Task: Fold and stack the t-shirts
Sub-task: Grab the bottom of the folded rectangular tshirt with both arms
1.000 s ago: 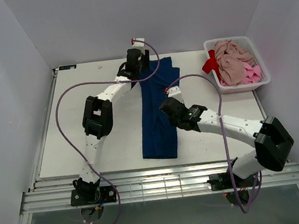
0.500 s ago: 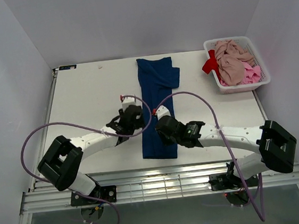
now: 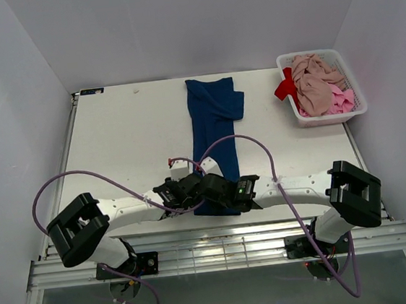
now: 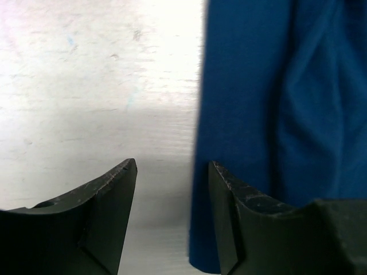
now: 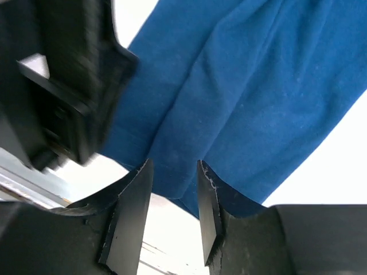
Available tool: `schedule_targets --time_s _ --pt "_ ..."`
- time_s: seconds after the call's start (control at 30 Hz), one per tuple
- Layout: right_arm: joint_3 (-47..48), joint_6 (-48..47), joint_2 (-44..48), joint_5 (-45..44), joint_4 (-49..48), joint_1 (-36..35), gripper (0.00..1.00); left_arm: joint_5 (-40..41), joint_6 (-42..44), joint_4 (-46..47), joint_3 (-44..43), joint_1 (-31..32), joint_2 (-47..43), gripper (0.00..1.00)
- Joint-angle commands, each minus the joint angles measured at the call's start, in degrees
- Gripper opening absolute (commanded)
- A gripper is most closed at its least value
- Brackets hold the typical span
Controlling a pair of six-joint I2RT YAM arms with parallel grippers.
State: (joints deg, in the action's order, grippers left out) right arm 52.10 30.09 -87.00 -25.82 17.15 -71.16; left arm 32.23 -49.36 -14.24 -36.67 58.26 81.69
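The navy blue t-shirt (image 3: pixel 214 133) lies as a long narrow strip down the middle of the table, its near end by both grippers. My left gripper (image 3: pixel 192 191) is open at the strip's near left corner. In the left wrist view (image 4: pixel 172 172) one finger is over bare table and the other over the shirt's left edge (image 4: pixel 252 114). My right gripper (image 3: pixel 211 187) is open over the near hem, and in the right wrist view (image 5: pixel 173 175) its jaws straddle the blue cloth (image 5: pixel 241 86). Pink-beige (image 3: pixel 314 86), bright pink (image 3: pixel 343 99) and red (image 3: pixel 284 87) t-shirts lie in the basket.
The white slotted basket (image 3: pixel 330 116) stands at the back right of the table (image 3: pixel 114 139). The two wrists sit very close together near the table's front edge. The left gripper body shows blurred in the right wrist view (image 5: pixel 63 86). White walls enclose the table.
The left arm has swung from the shirt's far end back to its near left corner. The right gripper has moved from mid-shirt down to the near hem. The shirt has stayed put.
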Motion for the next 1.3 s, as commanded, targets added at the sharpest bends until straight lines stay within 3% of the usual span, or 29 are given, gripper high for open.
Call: schedule_targets --time_s 0.0,0.43,0.57,0.83,1.03,1.27 --pt "4.2 0.0 -5.1 -0.9 -0.4 -2.8 0.43 3.6 -4.2 -2.2 -3.0 6.1 2.0 0.63" --pt "4.9 2.2 -6.3 -1.6 0.1 -4.5 0.43 7.1 -13.0 -7.2 -1.0 12.4 -0.1 0.63" --pt "6.2 2.3 -5.4 -2.3 1.3 -5.2 0.43 12.3 -18.5 -16.4 -2.1 13.7 -2.6 0.63" --pt "7.9 3.0 -7.7 -2.7 1.1 -6.5 0.43 20.2 -41.4 -35.6 -0.8 13.9 -8.6 0.65" --pt "10.2 2.3 -10.4 -4.5 1.5 -6.6 0.43 22.1 -42.7 -38.0 2.5 13.8 -17.9 0.65" --pt "11.6 2.3 -11.7 -9.8 3.5 -6.5 0.44 22.6 -47.4 -42.8 2.8 13.9 -17.1 0.66"
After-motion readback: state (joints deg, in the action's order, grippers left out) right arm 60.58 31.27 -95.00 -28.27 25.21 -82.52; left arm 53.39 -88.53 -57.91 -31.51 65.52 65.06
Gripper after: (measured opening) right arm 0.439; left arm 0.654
